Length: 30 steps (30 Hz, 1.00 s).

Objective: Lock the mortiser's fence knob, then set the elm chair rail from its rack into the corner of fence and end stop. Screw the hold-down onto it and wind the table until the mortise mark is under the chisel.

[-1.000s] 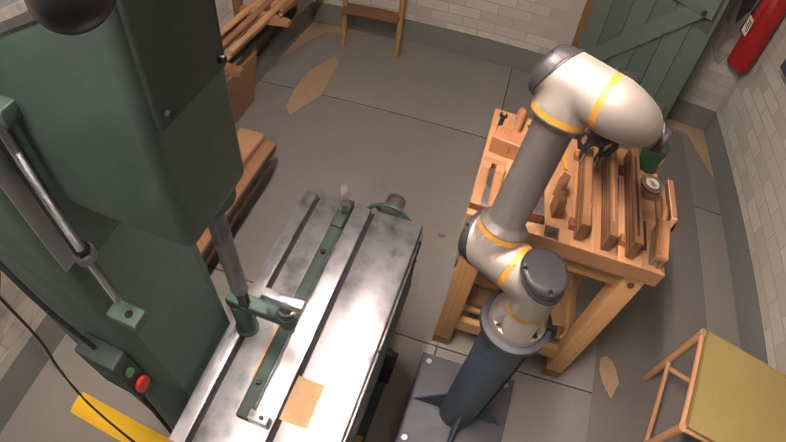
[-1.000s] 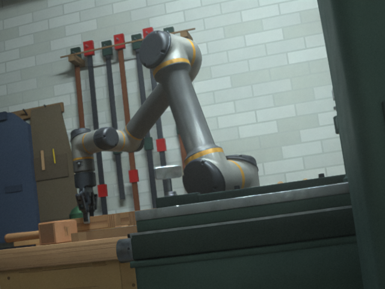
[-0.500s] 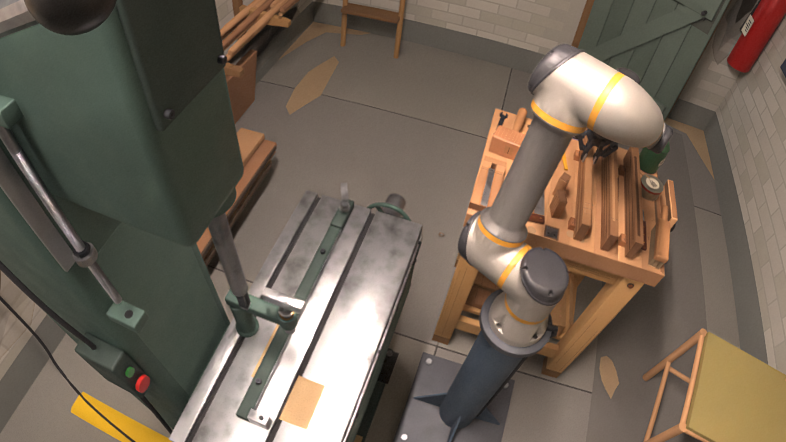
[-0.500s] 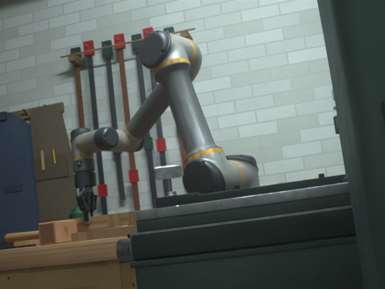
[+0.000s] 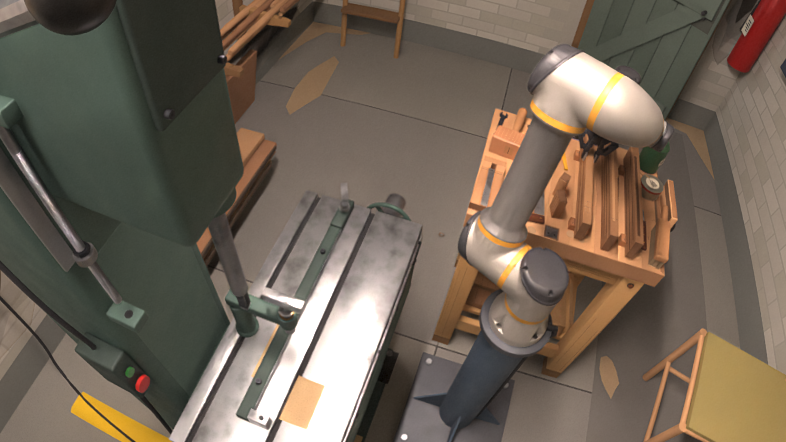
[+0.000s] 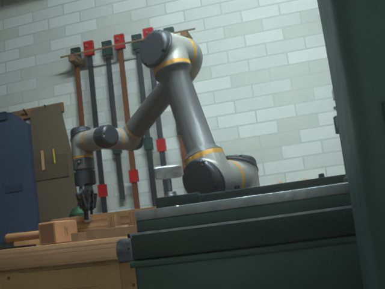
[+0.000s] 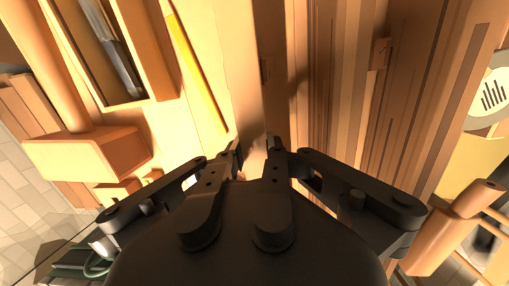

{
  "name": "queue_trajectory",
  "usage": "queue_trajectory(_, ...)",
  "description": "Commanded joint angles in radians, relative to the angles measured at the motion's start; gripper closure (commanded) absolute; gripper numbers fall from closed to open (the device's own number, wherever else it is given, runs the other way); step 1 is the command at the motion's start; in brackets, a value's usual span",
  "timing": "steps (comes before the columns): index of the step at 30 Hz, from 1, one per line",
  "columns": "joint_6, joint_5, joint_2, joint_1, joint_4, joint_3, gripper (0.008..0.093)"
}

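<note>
My gripper [image 7: 253, 151] is closed around the elm chair rail [image 7: 245, 81], a pale strip of wood that lies in its rack on the workbench [image 5: 582, 220] among several darker rails. In the side camera my gripper [image 5: 596, 151] reaches down at the rail's [image 5: 584, 192] far end. The mortiser's table [image 5: 324, 308] stands to the left. Its green fence [image 5: 297, 291] runs along the table, with the hold-down [image 5: 266, 310] beside the chisel column. The fence knob [image 5: 345, 204] sits at the fence's far end.
The mortiser's green body [image 5: 110, 165] towers over the table's left side. A wooden mallet [image 6: 46, 232] lies on the bench near my gripper [image 6: 85, 211]. A green-capped tin [image 5: 652, 186] stands at the bench's right. A stool [image 5: 725, 390] stands at the lower right.
</note>
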Motion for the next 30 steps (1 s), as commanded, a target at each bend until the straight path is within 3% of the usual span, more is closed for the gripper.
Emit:
queue_trajectory(1, 0.0, 0.0, -0.004, 0.0, 0.003, -0.004, 0.0934)
queue_trajectory(30, 0.0, -0.001, -0.086, 0.0, 0.209, -0.129, 0.0934)
